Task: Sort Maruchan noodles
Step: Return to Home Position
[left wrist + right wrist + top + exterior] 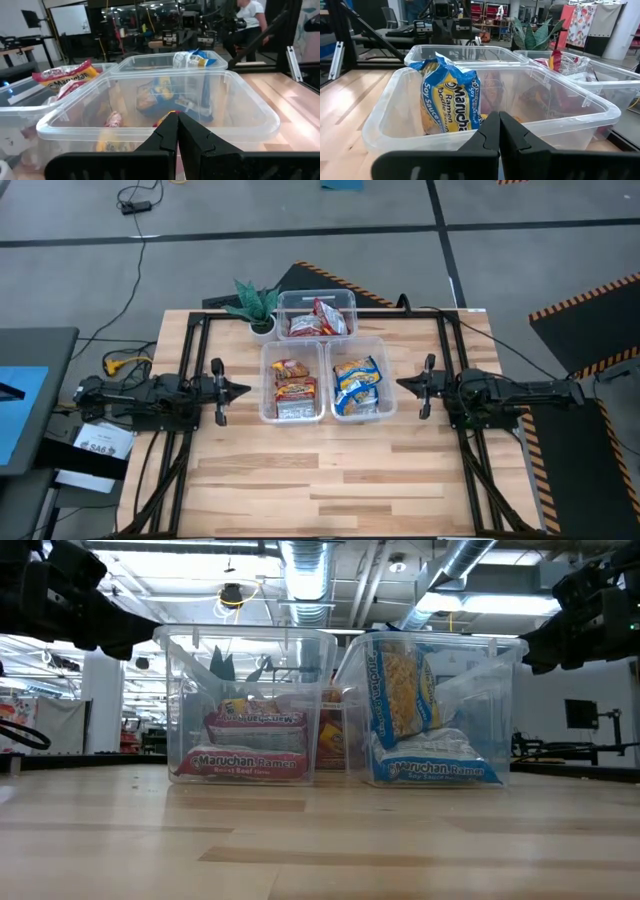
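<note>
At table height, red Maruchan noodles (245,762) fill the left front bin (245,632) and blue noodles (435,770) the right front bin (440,637), overlapping beyond counting. From overhead three bins show plainly, the far bin (316,294) beside one potted plant (258,302). Left gripper (243,390) and right gripper (401,384), fingers together and empty, flank the front pair.

The left arm (150,395) is stretched level at the left side of the clear bins (263,380). The left gripper (240,389) points toward them, fingers (167,135) pressed together, holding nothing. The right arm (510,392) mirrors it at the bins' right side, and the right gripper (402,383) is also closed and empty.
</note>
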Motion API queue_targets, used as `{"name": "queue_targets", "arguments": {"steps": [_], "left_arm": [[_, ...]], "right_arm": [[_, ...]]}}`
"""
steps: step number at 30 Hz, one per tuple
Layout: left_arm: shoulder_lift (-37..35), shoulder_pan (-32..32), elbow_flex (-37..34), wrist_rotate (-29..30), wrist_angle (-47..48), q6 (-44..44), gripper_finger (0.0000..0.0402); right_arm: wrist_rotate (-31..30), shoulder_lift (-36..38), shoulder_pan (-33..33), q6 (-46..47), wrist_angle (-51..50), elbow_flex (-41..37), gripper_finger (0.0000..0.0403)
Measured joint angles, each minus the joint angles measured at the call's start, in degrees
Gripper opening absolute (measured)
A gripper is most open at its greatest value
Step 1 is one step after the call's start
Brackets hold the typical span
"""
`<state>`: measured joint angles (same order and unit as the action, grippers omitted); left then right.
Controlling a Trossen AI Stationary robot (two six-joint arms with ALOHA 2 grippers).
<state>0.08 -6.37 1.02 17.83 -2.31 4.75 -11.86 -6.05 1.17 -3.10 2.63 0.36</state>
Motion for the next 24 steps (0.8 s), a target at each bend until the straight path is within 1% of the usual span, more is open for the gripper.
{"name": "queue_targets", "arguments": {"steps": [2,8,12,24], "left_arm": [[0.1,0.2,0.0,0.4,0.1,0.0,0.0000],[0.1,0.2,0.1,6.2,0.0,1.0,0.0000],[0.1,0.2,0.2,9.1,0.0,-0.9,0.0000],[0.2,0.2,0.2,9.5,-0.1,-0.9,0.0000]], "right_arm": [[0.0,0.0,0.0,0.0,0.0,0.0,0.0017],[0.0,0.0,0.0,-0.2,0.0,0.0,0.0017],[0.0,0.0,0.0,-0.3,0.0,0.0,0.0018],[-0.1,0.0,0.0,-0.4,0.0,0.0,0.0018]]}}
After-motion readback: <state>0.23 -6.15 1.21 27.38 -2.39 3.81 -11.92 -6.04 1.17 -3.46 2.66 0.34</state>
